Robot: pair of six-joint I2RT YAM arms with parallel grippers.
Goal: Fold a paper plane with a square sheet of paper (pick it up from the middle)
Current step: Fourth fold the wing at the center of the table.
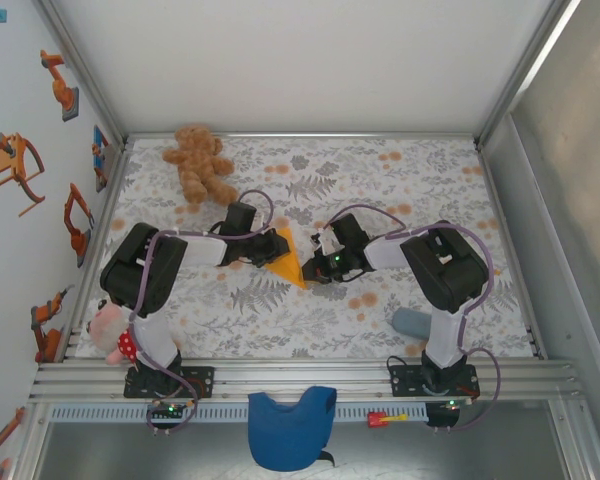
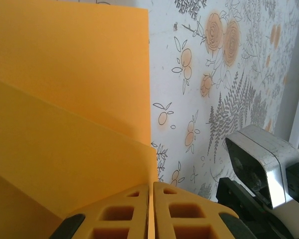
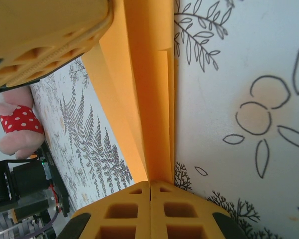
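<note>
The orange paper (image 1: pixel 290 263) is folded into layers and shows as a pointed wedge held just above the middle of the floral table. My left gripper (image 1: pixel 271 244) grips its left side; in the left wrist view the paper (image 2: pixel 65 104) stands in two folded panels and runs down between the slightly open fingertips of that gripper (image 2: pixel 153 185). My right gripper (image 1: pixel 316 259) holds the opposite side. In the right wrist view the stacked, creased layers (image 3: pixel 145 99) end in its shut jaws (image 3: pixel 150 184), with the left gripper's yellow fingers (image 3: pixel 40 35) at the top left.
A brown teddy bear (image 1: pixel 200 165) lies at the back left. A pink plush in red polka dots (image 1: pixel 110 335) sits by the left arm's base. A blue cloth (image 1: pixel 290 428) hangs over the front rail, and a grey-blue object (image 1: pixel 412 322) lies near the right base.
</note>
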